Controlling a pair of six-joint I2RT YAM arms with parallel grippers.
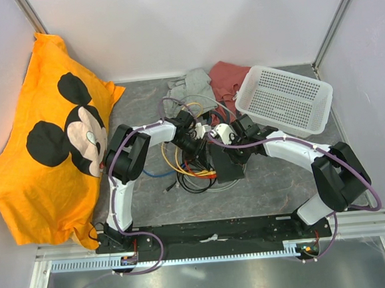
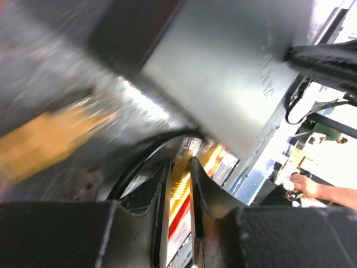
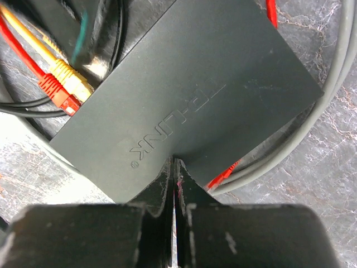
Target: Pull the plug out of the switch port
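- I am pinching the yellow plug [image 2: 179,181], just out of the switch port [image 3: 89,90], with my left gripper [image 2: 179,163].
- My right gripper [image 3: 174,167], pressed together, is pushing on the black switch [image 3: 189,95].

Both arms [image 1: 121,197] white-and-black; purple cables [image 1: 109,172]; right gripper fingers [image 3: 158,192] black, possibly scuffed.

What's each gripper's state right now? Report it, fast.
Left gripper: closed on the yellow plug.
Right gripper: shut, empty, tips at the TP-Link switch edge.
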